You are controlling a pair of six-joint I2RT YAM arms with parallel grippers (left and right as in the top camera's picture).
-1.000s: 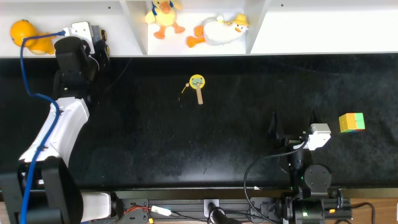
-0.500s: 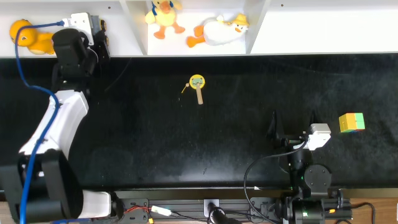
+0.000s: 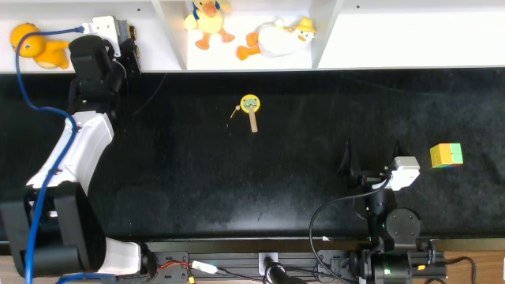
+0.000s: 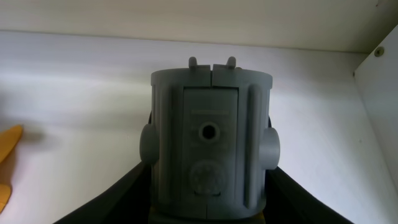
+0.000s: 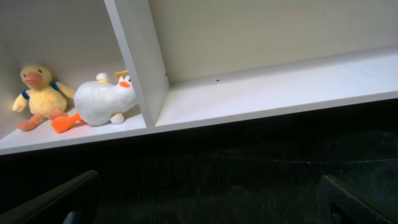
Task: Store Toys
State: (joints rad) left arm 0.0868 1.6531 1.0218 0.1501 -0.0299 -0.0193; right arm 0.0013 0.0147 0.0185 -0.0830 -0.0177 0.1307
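Two arms work at a black table. The left gripper clamps a grey toy vehicle, its round embossed mark unreadable, in the left compartment of the white shelf, near an orange duck. The right gripper sits above the table, fingers spread wide. A colour cube and a yellow paddle lie on the table.

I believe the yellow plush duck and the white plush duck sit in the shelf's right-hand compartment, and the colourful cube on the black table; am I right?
No: the top view shows the yellow plush duck and the white plush duck in the middle compartment; the colourful cube is on the black table.
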